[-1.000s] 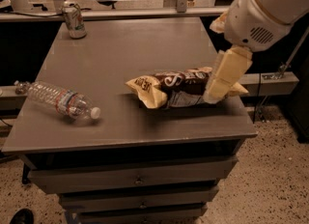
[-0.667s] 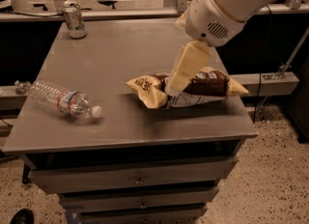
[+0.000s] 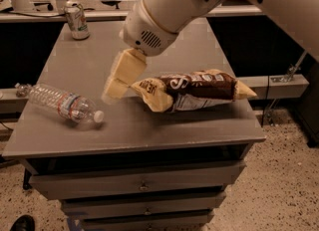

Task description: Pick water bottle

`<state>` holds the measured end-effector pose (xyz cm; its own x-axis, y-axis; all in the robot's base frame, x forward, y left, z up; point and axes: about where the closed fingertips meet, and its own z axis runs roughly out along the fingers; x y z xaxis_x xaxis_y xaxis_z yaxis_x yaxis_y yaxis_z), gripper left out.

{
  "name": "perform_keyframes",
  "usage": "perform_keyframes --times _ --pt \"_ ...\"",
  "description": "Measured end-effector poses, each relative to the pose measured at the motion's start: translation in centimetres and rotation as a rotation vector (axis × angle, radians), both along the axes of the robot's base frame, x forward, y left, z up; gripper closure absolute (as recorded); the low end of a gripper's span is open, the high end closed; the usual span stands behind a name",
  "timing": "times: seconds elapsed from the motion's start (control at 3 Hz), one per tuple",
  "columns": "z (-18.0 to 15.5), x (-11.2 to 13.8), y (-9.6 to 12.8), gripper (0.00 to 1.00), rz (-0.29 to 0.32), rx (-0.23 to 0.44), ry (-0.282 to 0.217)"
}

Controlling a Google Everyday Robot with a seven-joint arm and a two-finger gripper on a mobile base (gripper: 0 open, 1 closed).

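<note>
The water bottle lies on its side at the front left of the grey table. It is clear ribbed plastic with a red, white and blue label band, and its white cap points right toward the front. My gripper hangs from the white arm above the table's middle. It is to the right of the bottle's cap and just left of the chip bag, apart from the bottle. It holds nothing that I can see.
A brown and yellow chip bag lies at the right middle of the table. A soda can stands at the back left corner. Drawers run below the table's front edge. Desks and a chair stand behind.
My arm has swung left across the table, from over the right end of the chip bag to its left end, closer to the bottle. The bottle, bag and can have not moved.
</note>
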<state>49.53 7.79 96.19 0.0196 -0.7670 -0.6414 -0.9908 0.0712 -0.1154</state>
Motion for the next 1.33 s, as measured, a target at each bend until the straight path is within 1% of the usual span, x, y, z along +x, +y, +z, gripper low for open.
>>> perform_keyframes --times 0.33,0.67,1.0,1.33 --pt "-2.1 -1.3 5.6 0.00 0.059 0.041 0.057" --pt "-4.3 -1.9 10.4 0.00 0.095 0.048 0.087" --pt "-6.4 -1.8 13.6 0.00 0.105 0.027 0.091" --pt "-8.5 -1.2 15.8 0.00 0.095 -0.011 0.089"
